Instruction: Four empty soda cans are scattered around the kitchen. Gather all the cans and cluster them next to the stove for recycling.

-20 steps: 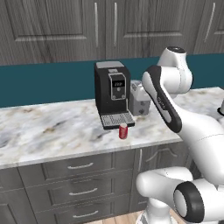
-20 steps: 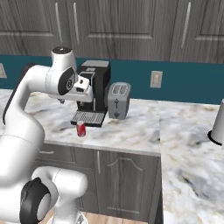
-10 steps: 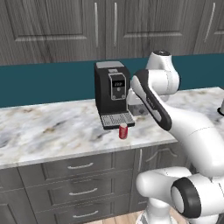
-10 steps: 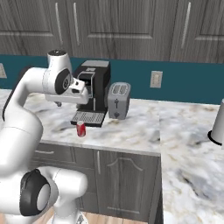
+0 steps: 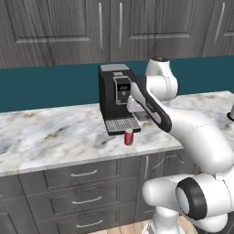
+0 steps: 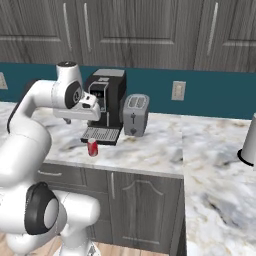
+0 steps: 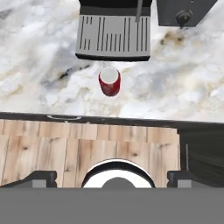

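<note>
End effector wide, holding nothing. Red soda can upright on table, ahead of and below it, just before coffee machine drip tray.

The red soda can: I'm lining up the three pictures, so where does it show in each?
Left base view: red soda can, centre, near the counter's front edge.
Right base view: left of centre.
Hand view: upper middle.
Shared landmark: the coffee machine's drip tray just behind it.
</note>
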You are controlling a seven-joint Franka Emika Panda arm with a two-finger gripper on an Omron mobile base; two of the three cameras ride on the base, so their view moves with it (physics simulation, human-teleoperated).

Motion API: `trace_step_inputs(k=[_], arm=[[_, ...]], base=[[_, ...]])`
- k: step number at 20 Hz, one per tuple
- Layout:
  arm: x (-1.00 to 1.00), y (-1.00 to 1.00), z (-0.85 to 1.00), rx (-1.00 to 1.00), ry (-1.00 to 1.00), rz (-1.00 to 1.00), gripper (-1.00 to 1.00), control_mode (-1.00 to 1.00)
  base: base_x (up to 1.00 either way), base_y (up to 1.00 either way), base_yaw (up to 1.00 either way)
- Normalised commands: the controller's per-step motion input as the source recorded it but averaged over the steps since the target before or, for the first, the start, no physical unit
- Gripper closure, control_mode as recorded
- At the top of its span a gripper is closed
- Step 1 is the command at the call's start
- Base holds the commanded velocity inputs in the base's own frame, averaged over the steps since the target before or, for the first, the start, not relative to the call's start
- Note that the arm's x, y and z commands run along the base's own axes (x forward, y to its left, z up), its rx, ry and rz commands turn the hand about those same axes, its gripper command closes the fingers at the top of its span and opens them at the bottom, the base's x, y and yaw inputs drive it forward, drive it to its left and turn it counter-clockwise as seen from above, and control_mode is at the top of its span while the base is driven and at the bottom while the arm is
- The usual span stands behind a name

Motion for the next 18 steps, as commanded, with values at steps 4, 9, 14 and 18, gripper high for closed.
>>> trace_step_inputs(k=[4,9,14,18], arm=[[0.14,0.09,-0.23,0.0,0.0,0.0,-1.0,-1.0],[0.12,0.05,-0.23,0.0,-0.01,0.0,-1.0,-1.0],[0.1,0.02,-0.25,0.0,-0.02,0.0,-1.0,-1.0],[0.08,0.01,-0.26,-0.01,-0.04,0.0,-1.0,-1.0]], base=[[0.0,0.0,0.0],[0.0,0.0,0.0],[0.0,0.0,0.0],[0.0,0.0,0.0]])
